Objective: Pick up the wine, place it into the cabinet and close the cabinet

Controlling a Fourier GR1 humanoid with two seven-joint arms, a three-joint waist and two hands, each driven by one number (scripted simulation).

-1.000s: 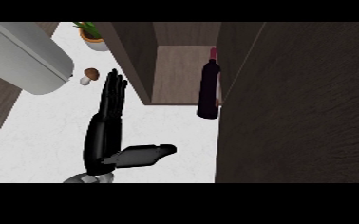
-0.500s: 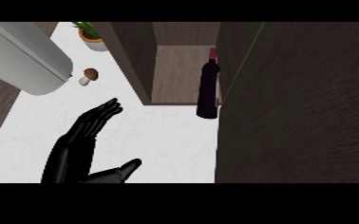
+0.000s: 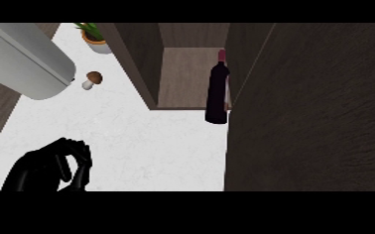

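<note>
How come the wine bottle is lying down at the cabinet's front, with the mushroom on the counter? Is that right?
Yes. The wine bottle is lying down, not upright, at the cabinet's front, with the mushroom on the counter. The head view shows it.

Wine bottle (image 3: 217,99) — dark, perhaps glass; cabinet (image 3: 187,79) matt wood grain; counter (image 3: 147,139) white, faintly speckled, smooth.

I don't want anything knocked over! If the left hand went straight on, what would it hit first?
Probably the small brown mushroom, past bare white counter; the curled black left hand makes the aim hard to judge.
</note>
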